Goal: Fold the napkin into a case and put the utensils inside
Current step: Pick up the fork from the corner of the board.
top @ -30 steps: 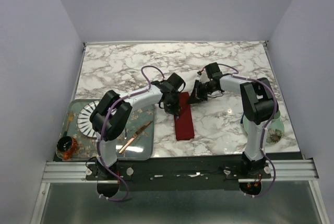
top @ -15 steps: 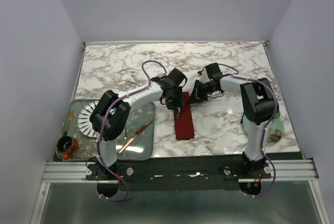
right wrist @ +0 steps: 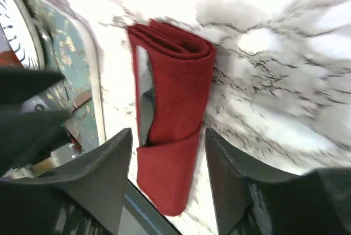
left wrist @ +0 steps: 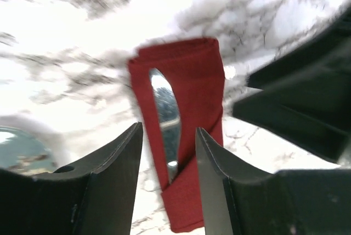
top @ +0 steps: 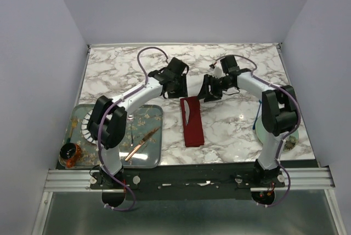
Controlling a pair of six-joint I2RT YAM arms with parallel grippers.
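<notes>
Left gripper [left wrist: 168, 131] and right gripper [right wrist: 168, 132], both spread empty, should lift clear without snagging the folded maroon cloth case [left wrist: 198, 81] or its slim silvery utensil [left wrist: 167, 119].

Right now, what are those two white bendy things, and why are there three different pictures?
Those are robot arms, a left arm and a right arm, bolted at the near edge of a marble table. The big picture comes from a camera above and behind them. The other two come from a little camera on each wrist, so you see black fingers at the bottom. Each arm ends in a two-fingered end effector. The left end effector and the right end effector are both open and hold nothing. Between them lies a dark red napkin folded into a long pocket, with a silvery utensil tucked inside. On the left sits a tray with a striped plate and a copper-coloured knife.
</notes>
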